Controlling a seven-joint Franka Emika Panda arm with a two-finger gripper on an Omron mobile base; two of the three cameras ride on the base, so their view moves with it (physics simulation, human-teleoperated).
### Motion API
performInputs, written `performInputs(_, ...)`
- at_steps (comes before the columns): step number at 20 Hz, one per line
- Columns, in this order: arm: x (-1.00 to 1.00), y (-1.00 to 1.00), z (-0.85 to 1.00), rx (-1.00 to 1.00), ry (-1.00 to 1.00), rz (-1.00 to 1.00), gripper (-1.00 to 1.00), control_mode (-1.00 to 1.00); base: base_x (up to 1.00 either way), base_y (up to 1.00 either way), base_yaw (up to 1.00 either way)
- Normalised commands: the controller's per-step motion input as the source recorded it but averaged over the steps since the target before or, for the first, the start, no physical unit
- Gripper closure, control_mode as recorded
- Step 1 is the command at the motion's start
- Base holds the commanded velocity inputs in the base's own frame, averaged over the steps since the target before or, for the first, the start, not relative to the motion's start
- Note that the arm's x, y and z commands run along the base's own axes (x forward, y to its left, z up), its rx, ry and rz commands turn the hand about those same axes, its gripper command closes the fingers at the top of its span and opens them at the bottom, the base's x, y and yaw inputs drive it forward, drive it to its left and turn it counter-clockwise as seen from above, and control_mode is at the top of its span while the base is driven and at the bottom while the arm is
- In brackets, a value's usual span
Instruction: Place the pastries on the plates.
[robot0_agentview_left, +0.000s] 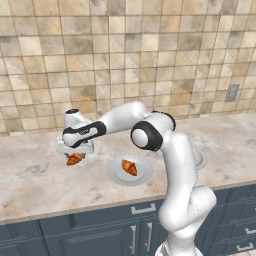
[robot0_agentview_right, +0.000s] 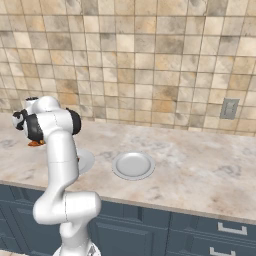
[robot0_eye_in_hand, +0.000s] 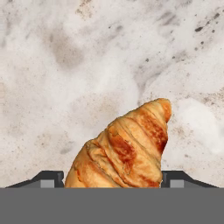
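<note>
From my left base view I see the counter (robot0_agentview_left: 35, 175) running across, with the tiled wall (robot0_agentview_left: 125, 50) behind it and the cabinets (robot0_agentview_left: 100, 235) below its front edge. One plate (robot0_agentview_left: 117, 173) lies near the middle, and a croissant (robot0_agentview_left: 129, 167) lies on it. At 9 o'clock from this plate, the gripper (robot0_agentview_left: 74, 156) holds the second croissant (robot0_agentview_left: 74, 159) above the counter. The second plate (robot0_agentview_right: 133, 165) lies at 3 o'clock from the first one, just beside it.

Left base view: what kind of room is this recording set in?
A simulated home kitchen, most likely: a marble-look counter over dark blue cabinets, a beige tiled backsplash, and a croissant on a plate.
</note>
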Motion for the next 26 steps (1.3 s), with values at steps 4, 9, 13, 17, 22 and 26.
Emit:
performInputs(4, -0.19, -0.02, 0.18, 0.00, -0.05, 0.02, 1.00, -1.00, 0.00, 0.00, 0.00)
performInputs(9, -0.74, -0.38, 0.87, 0.00, -0.10, 0.09, 1.00, -1.00, 0.00, 0.00, 0.00)
performInputs(13, -0.94, -0.89, 0.62, 0.00, -0.07, 0.17, 1.00, -1.00, 0.00, 0.00, 0.00)
performInputs(17, -0.69, -1.00, 0.26, 0.00, -0.05, 0.25, 1.00, -1.00, 0.00, 0.00, 0.00)
performInputs(22, -0.51, -1.00, 0.18, 0.00, -0.04, 0.30, 1.00, -1.00, 0.00, 0.00, 0.00)
performInputs(26, -0.10, -1.00, 0.18, 0.00, -0.05, 0.34, 1.00, -1.00, 0.00, 0.00, 0.00)
